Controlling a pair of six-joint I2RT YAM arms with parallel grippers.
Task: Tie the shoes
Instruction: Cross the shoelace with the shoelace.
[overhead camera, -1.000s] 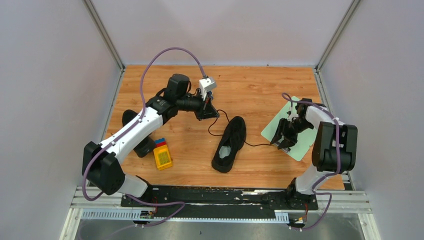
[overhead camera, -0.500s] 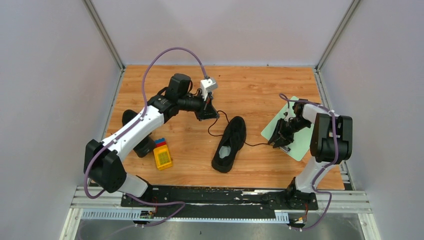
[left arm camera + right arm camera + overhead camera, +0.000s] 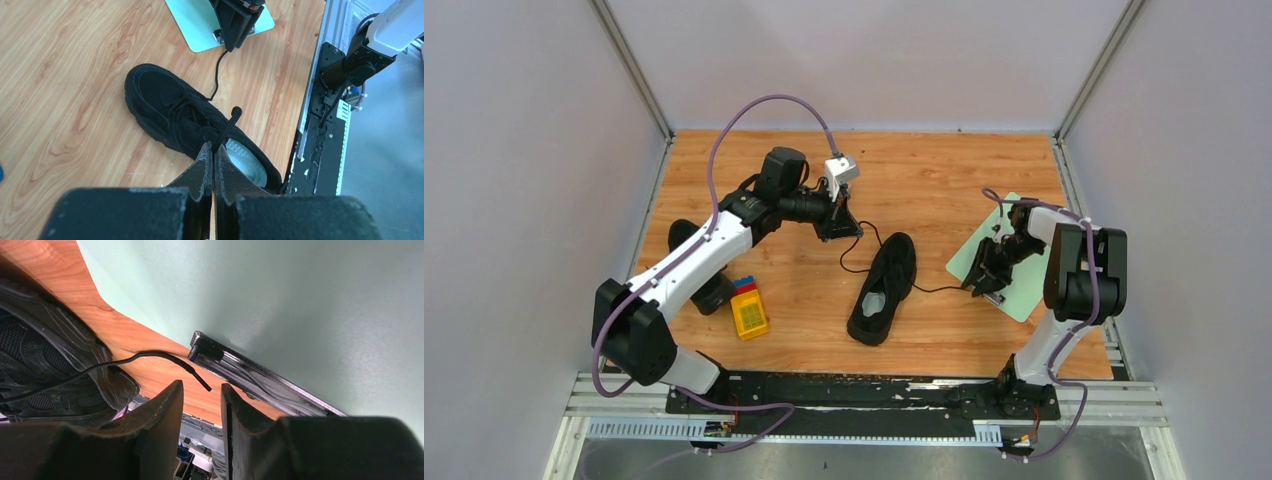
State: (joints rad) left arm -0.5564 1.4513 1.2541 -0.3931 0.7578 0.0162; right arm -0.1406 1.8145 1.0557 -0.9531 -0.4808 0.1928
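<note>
One black shoe [image 3: 884,288] lies mid-table with its pale insole showing, also seen in the left wrist view as the shoe [image 3: 170,107]. My left gripper [image 3: 839,226] is up and left of it, shut on one thin black lace [image 3: 227,125] that hangs in a loose loop down to the shoe. The other lace [image 3: 939,290] trails right across the wood. Its tip [image 3: 200,381] lies just past the fingertips of my right gripper [image 3: 201,386], which is open and holds nothing. A second black shoe [image 3: 714,295] lies partly hidden under my left arm.
A pale green clipboard [image 3: 1034,290] lies at the right edge of the table, its metal clip [image 3: 240,370] close to my right fingers. A yellow toy block [image 3: 749,312] sits left of the middle shoe. White walls close in the table on three sides.
My right arm has swung its upper link inward and the right jaws have narrowed a little beside the lace tip. The left gripper and the shoes have not moved.
</note>
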